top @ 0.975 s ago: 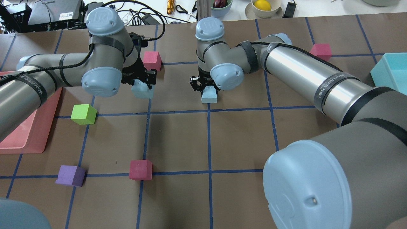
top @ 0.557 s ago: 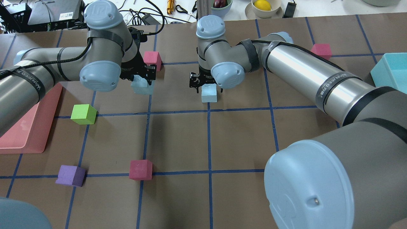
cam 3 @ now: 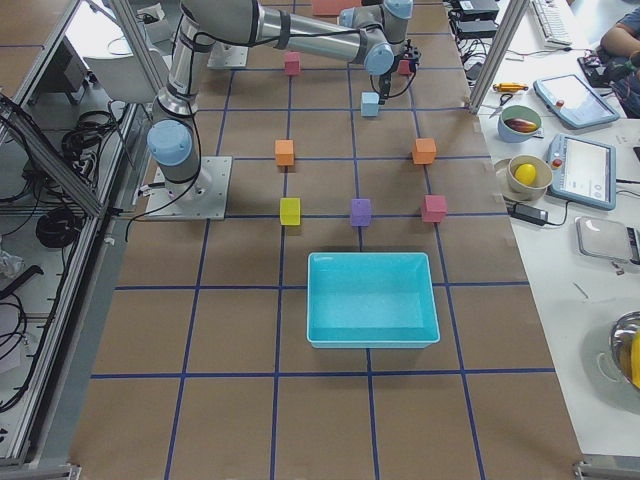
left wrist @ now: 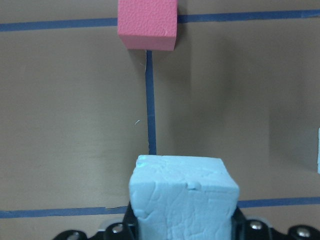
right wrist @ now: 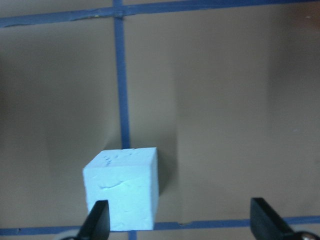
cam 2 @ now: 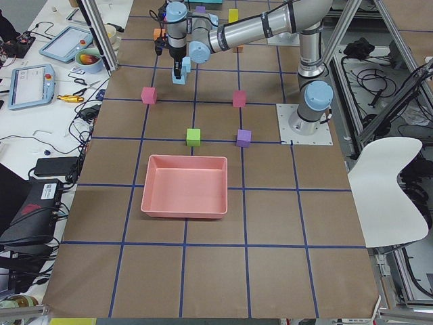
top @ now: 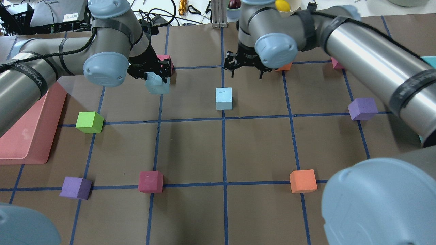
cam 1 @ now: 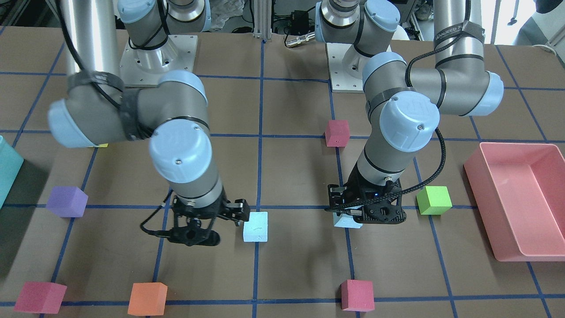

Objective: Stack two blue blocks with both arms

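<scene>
One pale blue block (top: 223, 98) sits alone on the table beside a grid line; it also shows in the front view (cam 1: 255, 226). My right gripper (top: 246, 68) is open and empty, raised above and behind that block. In the right wrist view the block (right wrist: 122, 195) lies by one open fingertip (right wrist: 97, 220). My left gripper (top: 157, 79) is shut on the second blue block (top: 157, 85), holding it off the table to the left of the first. The held block fills the bottom of the left wrist view (left wrist: 182, 197).
A pink cube (top: 167, 60) sits just behind the left gripper. A green cube (top: 89, 122) and a pink tray (top: 27, 136) are at the left. Crimson (top: 150, 181), orange (top: 302, 181) and purple (top: 363, 109) cubes lie around. A teal bin (cam 1: 6, 172) stands on the right arm's side.
The right gripper let go of its blue block, rose and drew back a little to the right. The left gripper kept its blue block and barely moved.
</scene>
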{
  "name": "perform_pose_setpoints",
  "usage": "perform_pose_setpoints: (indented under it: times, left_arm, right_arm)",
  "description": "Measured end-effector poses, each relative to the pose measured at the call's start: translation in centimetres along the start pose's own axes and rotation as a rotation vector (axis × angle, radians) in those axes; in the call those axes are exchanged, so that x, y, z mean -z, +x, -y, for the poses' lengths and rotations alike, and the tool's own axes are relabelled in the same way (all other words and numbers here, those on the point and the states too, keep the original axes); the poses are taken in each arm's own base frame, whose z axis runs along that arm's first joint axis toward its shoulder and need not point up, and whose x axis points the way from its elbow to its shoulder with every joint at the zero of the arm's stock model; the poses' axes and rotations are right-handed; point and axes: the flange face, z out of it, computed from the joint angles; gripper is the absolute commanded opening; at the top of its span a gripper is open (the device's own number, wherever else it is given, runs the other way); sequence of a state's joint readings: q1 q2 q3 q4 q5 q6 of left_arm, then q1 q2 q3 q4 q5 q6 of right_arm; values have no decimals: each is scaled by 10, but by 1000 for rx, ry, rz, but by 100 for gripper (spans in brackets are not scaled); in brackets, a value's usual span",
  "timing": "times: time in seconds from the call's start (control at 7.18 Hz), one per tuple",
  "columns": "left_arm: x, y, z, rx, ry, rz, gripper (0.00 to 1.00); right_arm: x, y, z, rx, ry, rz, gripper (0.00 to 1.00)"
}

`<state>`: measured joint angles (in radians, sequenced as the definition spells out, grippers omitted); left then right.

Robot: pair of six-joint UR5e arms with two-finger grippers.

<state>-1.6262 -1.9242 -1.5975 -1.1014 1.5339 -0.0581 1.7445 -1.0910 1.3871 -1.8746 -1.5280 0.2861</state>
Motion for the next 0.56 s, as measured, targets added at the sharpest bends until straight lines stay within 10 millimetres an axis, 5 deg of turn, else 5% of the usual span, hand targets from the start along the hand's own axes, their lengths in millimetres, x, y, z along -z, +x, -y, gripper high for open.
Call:
perform_pose_setpoints:
  times: [0.28,0.56]
  left_arm:
    - [5,42,6,32,13,-17,0]
    - [-3,90,10,62,15,-27,0]
  right_arm:
    - [66,62,-15,-44,-31,-17,100]
    - [117,89,-41,-69,-28,-23,100]
